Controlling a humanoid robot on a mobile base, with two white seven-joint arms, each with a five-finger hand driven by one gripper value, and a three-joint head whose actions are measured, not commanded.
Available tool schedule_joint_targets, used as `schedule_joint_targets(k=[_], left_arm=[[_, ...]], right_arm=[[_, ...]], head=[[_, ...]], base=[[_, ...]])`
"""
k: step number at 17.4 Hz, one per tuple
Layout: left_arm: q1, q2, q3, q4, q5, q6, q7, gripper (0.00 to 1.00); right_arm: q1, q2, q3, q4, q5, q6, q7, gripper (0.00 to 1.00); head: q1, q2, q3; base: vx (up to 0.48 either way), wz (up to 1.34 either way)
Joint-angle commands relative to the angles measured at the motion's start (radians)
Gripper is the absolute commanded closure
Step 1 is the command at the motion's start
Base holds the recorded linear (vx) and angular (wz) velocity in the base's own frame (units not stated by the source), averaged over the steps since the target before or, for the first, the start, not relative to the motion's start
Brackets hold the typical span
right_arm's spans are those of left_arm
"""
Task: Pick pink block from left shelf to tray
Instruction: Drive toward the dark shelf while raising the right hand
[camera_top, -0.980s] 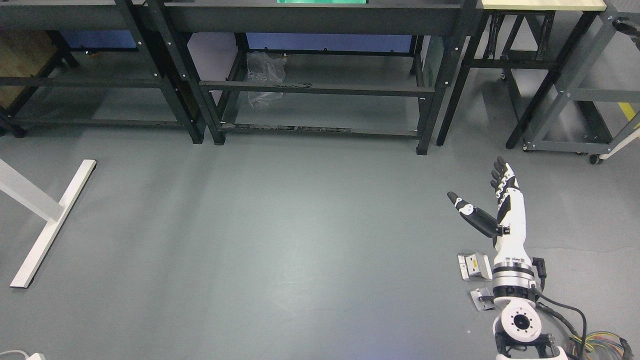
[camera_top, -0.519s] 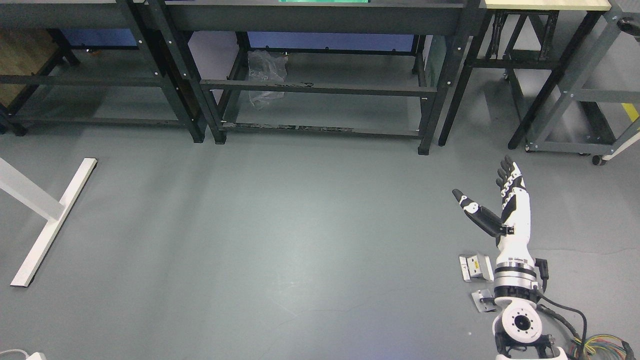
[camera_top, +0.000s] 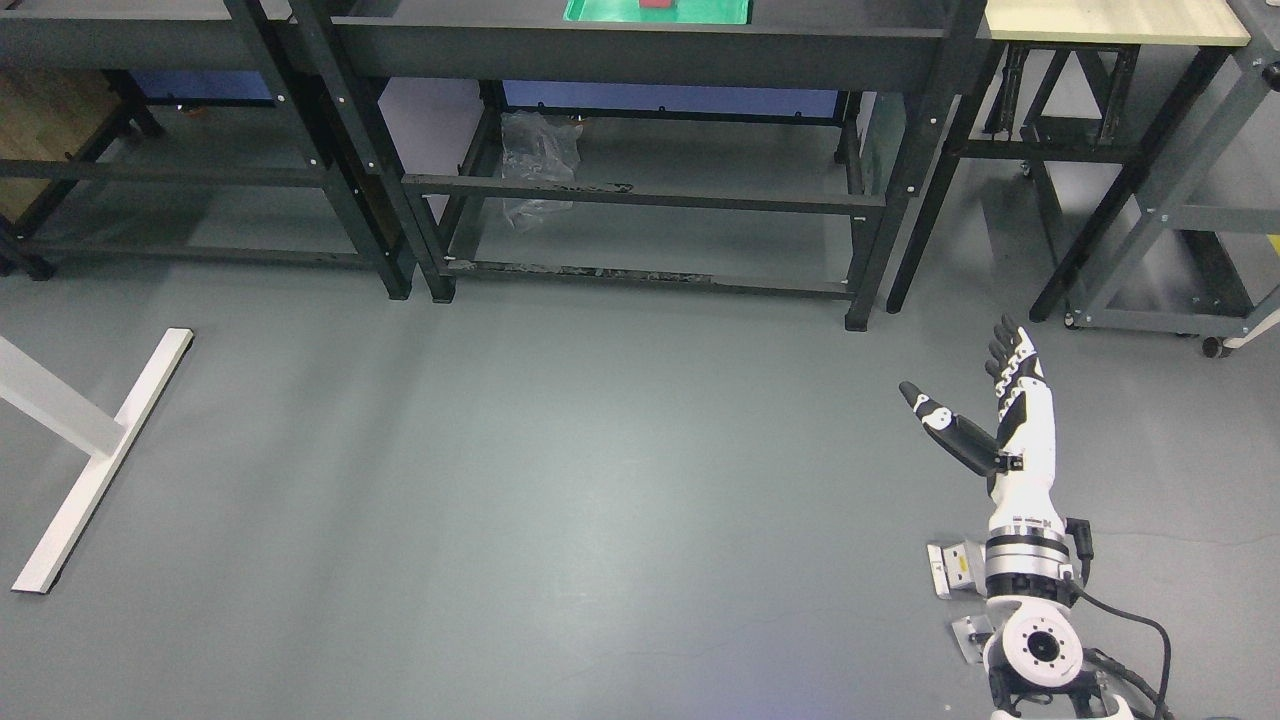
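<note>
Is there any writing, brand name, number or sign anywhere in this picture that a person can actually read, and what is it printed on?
None can be read.
Small metal bracket on the floor beside the right hand's wrist: carries a yellowish sticker, too small and blurred to read.
Green tray on the dark shelf: no print shows.
Clear plastic bag under the shelf: no print shows.

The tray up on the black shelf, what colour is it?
Green. The tray shows at the top edge of the head view, on the dark shelf.

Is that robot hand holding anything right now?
No. The right hand is open, fingers straight and thumb apart, holding nothing above the bare floor.
</note>
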Motion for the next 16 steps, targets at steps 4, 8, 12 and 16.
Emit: schedule_joint_targets(k=[4,8,12,16], left_arm=[[-0.032,0.017,0.0,-0.017,0.0,-0.001,0.001,0.0],[-0.032,0.017,0.0,-0.017,0.0,-0.001,0.001,0.0],[-0.032,0.017,0.0,-0.017,-0.001,-0.001,0.001,0.0],[-0.032,0.017,0.0,-0.017,0.0,-0.001,0.001,0.0]], right_arm=[[-0.005,-0.017,0.003,0.001,0.015,0.003,-0.007,0.0],[-0.03,-0.017,-0.002,-0.002,0.46,0.007,-0.013,0.01],[-0.04,-0.017,0.01,-0.051,0.996,-0.008,-0.062,0.01],[-0.021,-0.017,0.01,-0.058,0.974,-0.003,-0.08,0.0]], head=[[0.0,0.0,0.0],[0.0,0.0,0.0],[0.0,0.0,0.0],[0.0,0.0,0.0]], base=[[0.185,0.01],[0.209,0.04],[0.253,0.09],[0.226,0.3]])
